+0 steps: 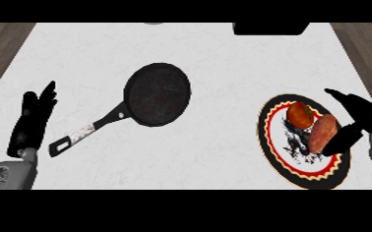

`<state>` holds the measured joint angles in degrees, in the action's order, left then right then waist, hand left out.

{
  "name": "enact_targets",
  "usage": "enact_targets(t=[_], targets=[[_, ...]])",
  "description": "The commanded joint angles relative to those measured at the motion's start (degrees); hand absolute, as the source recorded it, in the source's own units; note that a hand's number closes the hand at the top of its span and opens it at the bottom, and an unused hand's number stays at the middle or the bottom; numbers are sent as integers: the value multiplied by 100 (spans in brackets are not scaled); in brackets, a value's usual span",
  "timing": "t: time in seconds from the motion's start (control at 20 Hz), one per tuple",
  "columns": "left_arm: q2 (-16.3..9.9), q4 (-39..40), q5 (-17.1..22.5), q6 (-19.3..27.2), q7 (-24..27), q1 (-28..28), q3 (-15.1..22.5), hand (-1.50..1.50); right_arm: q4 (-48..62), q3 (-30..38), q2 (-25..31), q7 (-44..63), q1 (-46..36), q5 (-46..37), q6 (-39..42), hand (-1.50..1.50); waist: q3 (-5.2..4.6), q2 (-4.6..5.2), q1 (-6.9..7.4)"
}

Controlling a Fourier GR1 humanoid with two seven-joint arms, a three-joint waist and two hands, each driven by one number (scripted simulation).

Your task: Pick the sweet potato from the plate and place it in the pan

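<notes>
Near left, the left hand (30,123) rests with fingers straight. Near right, the right hand (350,123) is open at the sweet potato (323,131) on the plate (274,109), beside a tomato (299,114). Farther, the pan (158,94) lies mid-counter.

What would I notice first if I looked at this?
Probably the black pan in the middle of the white counter, handle pointing lower left. Next, the bright plate at the right, holding a sweet potato and a tomato, with the right hand at the potato.
</notes>
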<state>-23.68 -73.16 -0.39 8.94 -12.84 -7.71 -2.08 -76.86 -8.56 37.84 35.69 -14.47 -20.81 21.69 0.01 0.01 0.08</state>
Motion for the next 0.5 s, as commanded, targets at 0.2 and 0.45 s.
enact_targets(t=[0.2, 0.45], targets=[[52, -486, -228, -233, -121, 383, -233, 0, 421, 332, -386, -701, 277, -733, -176, -150, 0, -5, 4], [226, -438, -338, -322, 188, 515, -386, 0, 251, 421, -795, -128, -2, -866, 236, -150, -2, -5, 4]])
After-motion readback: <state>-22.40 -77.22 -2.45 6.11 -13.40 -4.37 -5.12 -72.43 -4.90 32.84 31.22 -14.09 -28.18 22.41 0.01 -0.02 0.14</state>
